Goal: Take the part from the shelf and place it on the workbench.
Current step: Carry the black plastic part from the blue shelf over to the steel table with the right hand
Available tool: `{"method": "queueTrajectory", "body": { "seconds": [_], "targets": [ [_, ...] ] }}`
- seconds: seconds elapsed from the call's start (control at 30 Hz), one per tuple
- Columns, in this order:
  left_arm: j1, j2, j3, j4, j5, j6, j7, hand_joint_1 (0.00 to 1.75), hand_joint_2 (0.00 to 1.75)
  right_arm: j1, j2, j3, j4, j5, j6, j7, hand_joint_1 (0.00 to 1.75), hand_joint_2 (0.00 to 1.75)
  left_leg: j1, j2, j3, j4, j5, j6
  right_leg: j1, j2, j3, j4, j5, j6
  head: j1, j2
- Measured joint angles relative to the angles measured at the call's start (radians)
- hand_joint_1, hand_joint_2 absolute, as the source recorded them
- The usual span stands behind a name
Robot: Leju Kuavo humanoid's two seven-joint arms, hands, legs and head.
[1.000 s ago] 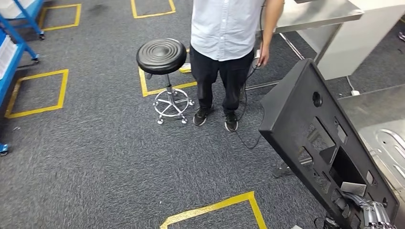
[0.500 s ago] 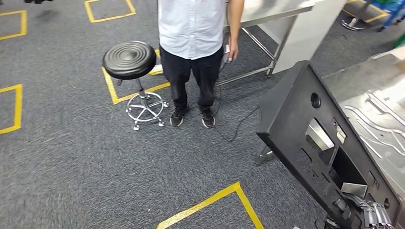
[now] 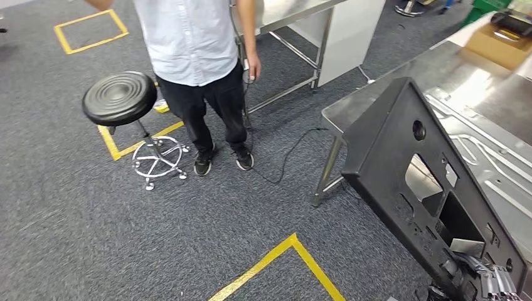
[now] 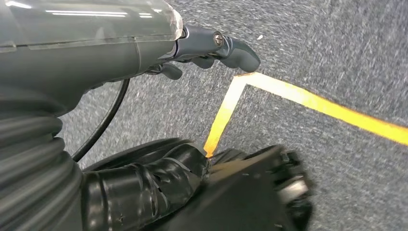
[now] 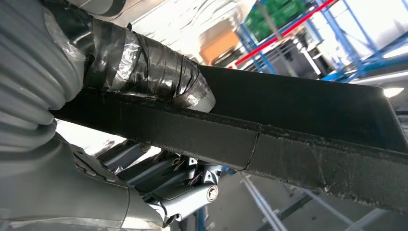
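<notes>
The part is a large black plastic panel with several cut-outs, tilted up at the right of the head view. My right hand grips its lower end. In the right wrist view a taped thumb lies over the panel's edge and the fingers close under it. The steel workbench stands just behind and to the right of the panel. My left hand hangs over the carpet with nothing in it, its fingers loosely apart.
A person in a white shirt stands beside a black stool, with a cable trailing on the carpet. A pressed metal sheet and a cardboard box lie on the workbench. Another steel table stands behind. Yellow tape marks the floor.
The whole view has swung to the right, so the person and stool slid left and the workbench came further into view. The panel stays in my right hand.
</notes>
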State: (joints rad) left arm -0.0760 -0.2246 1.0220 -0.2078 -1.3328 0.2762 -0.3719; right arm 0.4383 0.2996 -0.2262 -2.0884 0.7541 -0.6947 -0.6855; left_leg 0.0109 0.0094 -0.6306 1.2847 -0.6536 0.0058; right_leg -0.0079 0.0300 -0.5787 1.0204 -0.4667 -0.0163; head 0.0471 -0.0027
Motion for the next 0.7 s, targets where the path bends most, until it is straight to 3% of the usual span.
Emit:
{"method": "queueTrajectory", "body": {
  "seconds": [0.07,0.13,0.2,0.27,0.33,0.4,0.43,0.47,0.53,0.6,0.63,0.7],
  "targets": [
    [0.001,0.001,0.0,0.0,0.0,-0.002,-0.002,0.0,1.75,0.0,0.0,0.001,0.0,0.001,0.0,0.0,1.75,1.75,0.001,-0.011,0.024,-0.08,0.072,0.004,0.0,0.03,0.001,0.007,-0.004,0.002,0.0,0.0],
    [0.001,0.001,0.0,0.0,0.001,-0.005,-0.005,0.0,1.75,0.0,-0.001,0.002,0.0,0.002,0.0,0.001,1.75,1.75,0.003,-0.054,0.066,-0.197,0.131,0.01,0.0,0.055,-0.001,0.016,-0.008,0.007,0.0,0.0],
    [-0.001,0.001,0.0,0.0,0.002,-0.01,-0.009,0.0,1.75,0.0,-0.001,0.004,0.0,0.004,0.0,0.003,1.75,1.75,0.002,-0.081,0.082,-0.241,0.141,0.015,-0.001,0.074,-0.008,0.022,-0.009,0.018,0.001,0.0],
    [-0.003,0.001,0.0,0.0,0.004,-0.013,-0.013,0.0,1.75,0.001,-0.001,0.005,0.0,0.004,0.0,0.004,1.75,1.75,0.001,-0.063,0.086,-0.249,0.146,0.026,-0.005,0.09,-0.014,0.02,-0.006,0.032,0.0,0.0],
    [-0.004,0.002,0.0,0.0,0.004,-0.015,-0.014,0.0,1.75,0.003,-0.001,0.005,0.0,0.005,0.0,0.005,1.75,1.75,0.003,-0.039,0.091,-0.26,0.154,0.041,-0.004,0.061,-0.026,0.044,-0.021,0.043,0.002,0.0],
    [-0.003,0.002,0.0,0.0,0.005,-0.015,-0.015,0.0,1.75,0.001,-0.002,0.006,0.0,0.006,0.0,0.005,1.75,1.75,0.003,-0.014,0.093,-0.265,0.156,0.048,-0.003,0.007,-0.073,0.141,-0.074,0.051,0.004,0.0],
    [-0.001,0.002,0.0,0.0,0.005,-0.015,-0.015,0.0,1.75,-0.001,-0.003,0.006,0.0,0.006,0.0,0.005,1.75,1.75,0.002,0.0,0.093,-0.265,0.154,0.05,-0.005,-0.009,-0.105,0.204,-0.103,0.055,0.004,0.0],
    [0.0,0.002,0.0,0.0,0.005,-0.015,-0.015,0.0,1.75,0.0,-0.004,0.007,0.0,0.006,0.0,0.005,1.75,1.75,0.001,0.013,0.093,-0.265,0.153,0.05,-0.007,-0.016,-0.132,0.257,-0.121,0.058,0.004,0.0],
    [0.002,0.003,0.0,0.0,0.006,-0.015,-0.015,0.0,1.75,0.001,-0.004,0.006,0.001,0.006,0.0,0.006,1.75,1.75,0.0,0.028,0.093,-0.264,0.151,0.051,-0.009,-0.021,-0.157,0.304,-0.13,0.06,0.004,0.0],
    [0.002,0.003,0.0,0.0,0.007,-0.015,-0.015,0.0,1.75,0.001,-0.004,0.006,0.002,0.006,0.0,0.006,1.75,1.75,0.0,0.032,0.093,-0.264,0.15,0.05,-0.009,-0.022,-0.158,0.304,-0.125,0.06,0.004,0.0],
    [0.001,0.003,0.0,0.0,0.007,-0.016,-0.015,0.0,1.75,0.001,-0.004,0.006,0.002,0.007,0.0,0.006,1.75,1.75,0.0,0.039,0.096,-0.264,0.148,0.049,-0.009,-0.025,-0.139,0.268,-0.102,0.059,0.004,0.0],
    [0.0,0.002,0.0,0.0,0.007,-0.016,-0.015,0.0,1.75,0.0,-0.007,0.007,0.002,0.009,0.0,0.007,1.75,1.75,-0.004,0.066,0.107,-0.265,0.139,0.04,0.001,-0.064,-0.064,0.123,-0.041,0.045,0.004,0.0]
  ]
}}
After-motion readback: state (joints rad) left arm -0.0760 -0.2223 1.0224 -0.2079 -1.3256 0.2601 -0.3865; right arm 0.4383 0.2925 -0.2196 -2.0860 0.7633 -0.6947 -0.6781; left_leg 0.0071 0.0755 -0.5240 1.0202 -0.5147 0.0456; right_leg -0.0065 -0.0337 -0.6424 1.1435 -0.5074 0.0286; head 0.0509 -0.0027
